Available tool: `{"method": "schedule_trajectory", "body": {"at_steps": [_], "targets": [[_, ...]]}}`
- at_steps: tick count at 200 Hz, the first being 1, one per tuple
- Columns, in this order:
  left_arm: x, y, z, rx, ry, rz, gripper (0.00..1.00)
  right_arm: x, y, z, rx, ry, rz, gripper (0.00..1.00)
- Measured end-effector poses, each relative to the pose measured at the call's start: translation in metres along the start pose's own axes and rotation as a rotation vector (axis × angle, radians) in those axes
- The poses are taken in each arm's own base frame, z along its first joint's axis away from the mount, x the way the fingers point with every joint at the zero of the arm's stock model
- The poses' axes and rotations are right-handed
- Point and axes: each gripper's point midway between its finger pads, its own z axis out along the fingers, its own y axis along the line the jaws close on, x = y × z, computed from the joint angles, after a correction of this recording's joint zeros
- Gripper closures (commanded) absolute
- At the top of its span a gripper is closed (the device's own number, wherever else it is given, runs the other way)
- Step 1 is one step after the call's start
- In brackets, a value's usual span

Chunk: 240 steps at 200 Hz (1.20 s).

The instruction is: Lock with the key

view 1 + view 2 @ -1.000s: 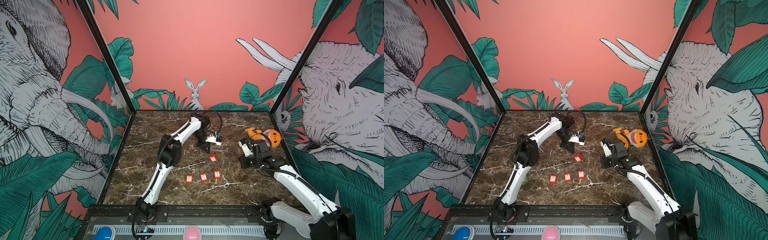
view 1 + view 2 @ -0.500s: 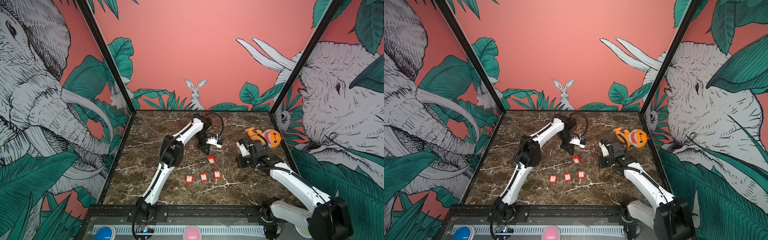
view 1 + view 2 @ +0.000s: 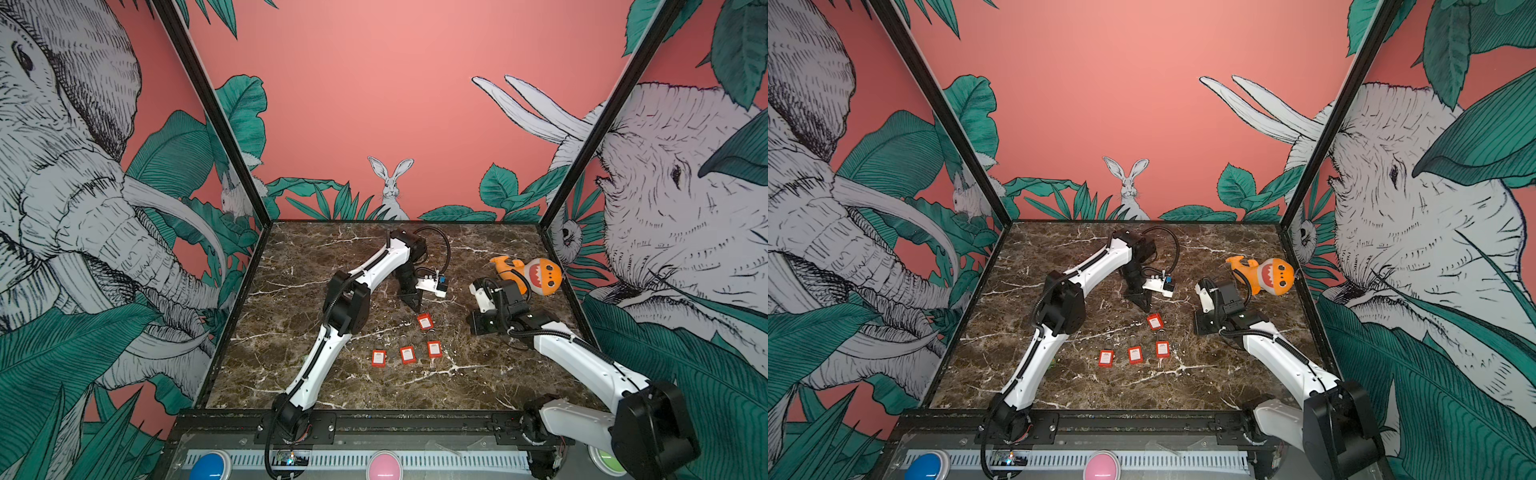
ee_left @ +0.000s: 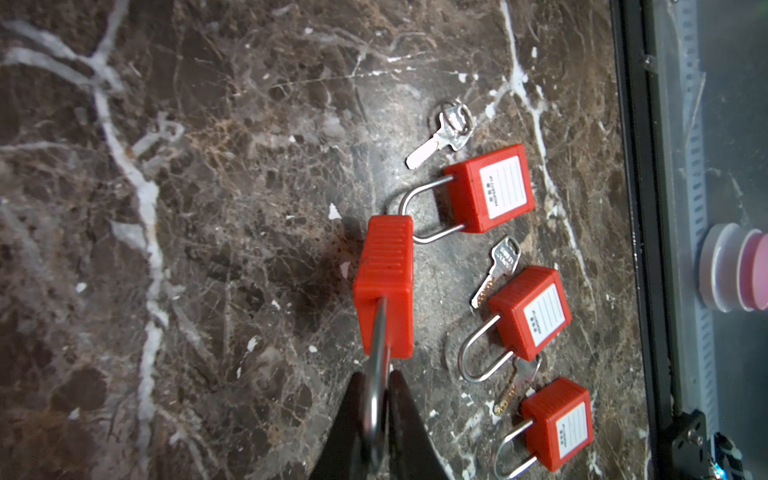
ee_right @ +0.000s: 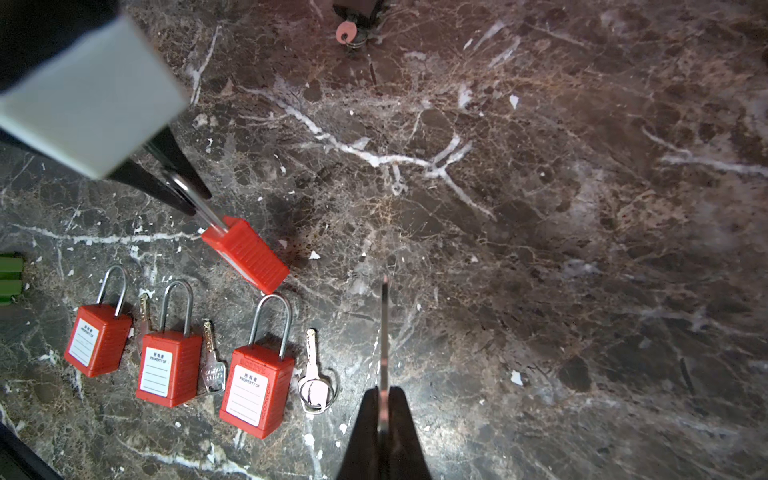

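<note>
The marble worktop [image 3: 478, 374] is mostly bare, with an orange shark toy [image 3: 536, 276] parked far right doing nothing. Both arms reach in toward the middle.

Near the front there's a row of three spare padlocks [image 5: 172, 365], each with a loose key [image 5: 313, 374] lying just beside it.

The one that matters is the held padlock [image 4: 386, 286]. The left claw [image 4: 376, 378] is pinched narrow on its shackle [image 4: 378, 332], and the body hangs tilted with its bottom end toward the row, right by the nearest spare's shackle.

The right claw [image 5: 384, 392] is clamped tight on the key [image 5: 384, 328], with the blade sticking straight out past the fingertips, seen edge-on.

In both top views the lock sits left of the right claw, between the two claws, near but apart. The catch, I reckon, is that the blade and the lock's long axis aren't lined up, and I can't see the keyhole. The right arm looks like the one to swing round to that bottom end.
</note>
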Motion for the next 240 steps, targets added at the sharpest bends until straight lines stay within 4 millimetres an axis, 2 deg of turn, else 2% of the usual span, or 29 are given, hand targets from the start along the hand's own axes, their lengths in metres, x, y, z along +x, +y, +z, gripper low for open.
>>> {"method": "schedule_trajectory", "body": {"at_steps": [23, 116, 182, 200, 214, 240], "targets": [[-0.001, 0.008, 0.0, -0.031, 0.002, 0.008, 0.73, -0.001, 0.0, 0.004, -0.004, 0.001, 0.011, 1.0], [-0.009, 0.036, 0.0, -0.143, -0.027, 0.056, 0.63, 0.007, -0.002, 0.026, -0.013, 0.06, 0.048, 1.0], [-0.005, 0.05, 0.02, -0.153, -0.098, -0.004, 0.5, 0.01, 0.001, 0.037, -0.02, 0.078, 0.076, 1.0], [-0.008, 0.054, 0.012, -0.191, -0.159, -0.028, 0.49, 0.012, 0.003, 0.043, -0.029, 0.092, 0.078, 1.0], [-0.01, 0.056, -0.001, -0.231, -0.219, -0.052, 0.49, 0.015, 0.007, 0.049, -0.04, 0.11, 0.078, 1.0], [-0.014, 0.055, -0.045, -0.348, -0.354, -0.092, 0.48, 0.013, 0.015, 0.063, -0.061, 0.145, 0.07, 1.0]]}}
